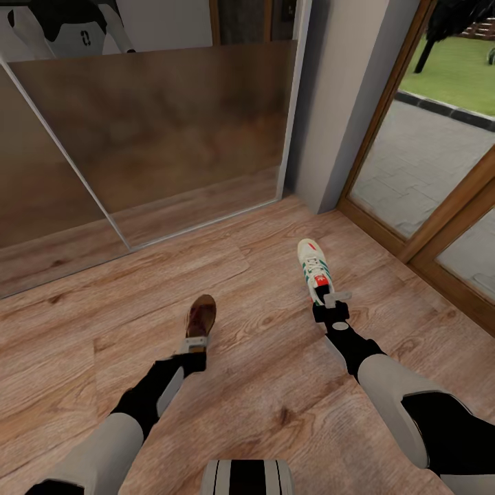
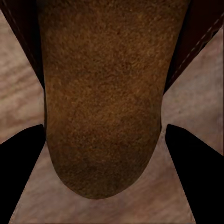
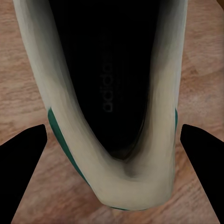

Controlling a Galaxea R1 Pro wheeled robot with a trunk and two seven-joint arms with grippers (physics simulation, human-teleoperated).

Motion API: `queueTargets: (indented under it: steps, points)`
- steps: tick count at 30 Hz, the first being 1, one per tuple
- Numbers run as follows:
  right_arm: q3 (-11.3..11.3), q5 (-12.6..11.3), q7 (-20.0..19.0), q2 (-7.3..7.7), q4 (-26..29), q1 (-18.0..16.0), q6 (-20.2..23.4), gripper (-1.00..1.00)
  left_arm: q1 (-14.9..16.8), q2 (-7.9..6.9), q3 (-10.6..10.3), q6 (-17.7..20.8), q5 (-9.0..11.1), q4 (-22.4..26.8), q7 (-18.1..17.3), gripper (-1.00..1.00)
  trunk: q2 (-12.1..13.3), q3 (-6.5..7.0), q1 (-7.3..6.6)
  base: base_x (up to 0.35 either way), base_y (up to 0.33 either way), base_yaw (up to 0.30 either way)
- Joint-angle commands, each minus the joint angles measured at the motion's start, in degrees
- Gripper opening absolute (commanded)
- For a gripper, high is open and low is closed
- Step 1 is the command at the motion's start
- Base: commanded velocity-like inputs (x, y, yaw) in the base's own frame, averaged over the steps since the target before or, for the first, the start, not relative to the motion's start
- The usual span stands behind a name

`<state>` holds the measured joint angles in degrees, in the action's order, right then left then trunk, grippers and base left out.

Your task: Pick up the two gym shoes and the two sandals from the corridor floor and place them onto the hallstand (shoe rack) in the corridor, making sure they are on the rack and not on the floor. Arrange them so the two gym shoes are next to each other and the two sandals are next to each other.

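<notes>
Fingers of both arms are spread wide, each straddling a shoe's heel without yet pinching it.

Head view: the left gripper [image 1: 196,342] sits at the heel of a flat, dark brown leather-look sandal [image 1: 201,317] lying on the light brown wood-plank corridor floor [image 1: 261,385] at about 7 o'clock from centre. The right gripper [image 1: 333,300] meets the heel of a white lace-up gym shoe with green stripes and orange-red patches [image 1: 314,268] at about 4 o'clock. A mirrored sliding panel [image 1: 151,124] stands at 12 o'clock, a wood-framed glass door [image 1: 426,165] at 2 o'clock.

Left wrist view: the sandal's rounded brown heel lies between the two dark fingers [image 2: 21,168], with floor showing in the gaps on both sides.

Right wrist view: the gym shoe's pale heel collar and dark opening sit between the fingers [image 3: 23,158], likewise apart.

Both shoes look light. The sandal's sole is thin and probably flexible, so pinching across the heel suits it; the gym shoe's padded heel cup should be firmer, though it may tip toe-down when lifted.
</notes>
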<state>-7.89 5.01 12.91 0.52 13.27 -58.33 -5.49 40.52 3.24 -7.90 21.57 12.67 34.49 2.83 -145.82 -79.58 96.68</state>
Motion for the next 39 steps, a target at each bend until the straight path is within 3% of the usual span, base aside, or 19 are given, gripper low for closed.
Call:
queueTargets:
  steps: [1, 10, 13, 17, 18, 21, 35, 39]
  points:
    - [-0.2, 0.5, 0.4, 0.01, -0.1, 0.0, 0.0, -1.0, 0.0, -0.04, -0.6, 0.4, 0.4, 0.6, 0.3, -1.0, 0.0, -0.04, -0.01, 0.0, 0.0, 0.0]
    - [0.2, -1.2, 0.5, 0.03, -2.0, 1.7, 0.1, -1.0, 0.0, -0.07, -3.9, 0.6, 0.4, 3.4, 0.3, -1.0, 0.0, -0.04, -0.01, 0.0, 0.0, 0.0]
    - [0.2, -4.4, 0.4, 0.15, -4.7, 2.7, 0.0, -1.0, 0.0, -0.02, -5.1, 0.6, 0.4, 3.7, 0.3, -1.0, 0.0, -0.04, -0.01, 0.0, 0.0, 0.0]
    - [0.2, -5.9, 0.1, 0.09, -7.3, 3.4, 0.0, -1.0, 0.0, 0.0, -5.6, 0.4, 0.4, 3.8, 0.3, -1.0, 0.0, -0.04, -0.01, 0.0, 0.0, 0.0]
    - [0.2, -6.6, -0.1, 0.07, -11.4, 4.2, -3.5, -1.0, 0.0, 0.01, -5.9, -0.6, 0.5, 3.7, 0.3, -1.0, 0.0, -0.04, -0.01, 0.0, 0.0, 0.0]
    - [0.2, -6.7, -0.1, -0.05, -13.1, 4.4, -5.9, -1.0, 0.0, 0.01, -5.9, -0.8, 0.6, 3.6, 0.3, -1.0, 0.0, -0.04, -0.01, 0.0, 0.0, 0.0]
    - [0.2, -6.6, 0.1, -0.08, -14.2, 4.5, -6.2, -1.0, 0.0, 0.01, -5.9, -0.6, 0.7, 3.3, 0.3, -1.0, 0.0, -0.04, -0.01, 0.0, 0.0, 0.0]
    - [0.2, -6.6, 0.1, -0.1, -14.4, 4.5, -6.2, -1.0, 0.0, 0.02, -5.9, -0.5, 0.7, 3.2, 0.3, -1.0, 0.0, 0.62, -0.08, 0.0, 0.0, 0.0]
